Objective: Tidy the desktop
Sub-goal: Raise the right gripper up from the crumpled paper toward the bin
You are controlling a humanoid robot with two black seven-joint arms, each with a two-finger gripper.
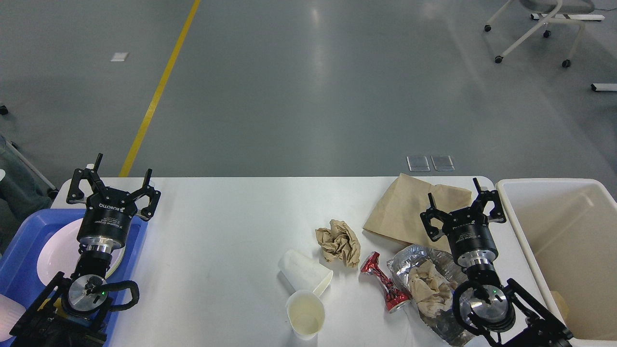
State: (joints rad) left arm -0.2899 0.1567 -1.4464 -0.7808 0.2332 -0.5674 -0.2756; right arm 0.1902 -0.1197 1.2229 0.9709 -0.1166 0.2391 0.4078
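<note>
Fingers (77, 180) spread, littered white desktop (226, 231), grey floor (308, 86)

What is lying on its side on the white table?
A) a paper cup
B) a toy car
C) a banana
A: one paper cup lies tipped over on the desktop, its mouth toward a second cup that stands upright.
</note>
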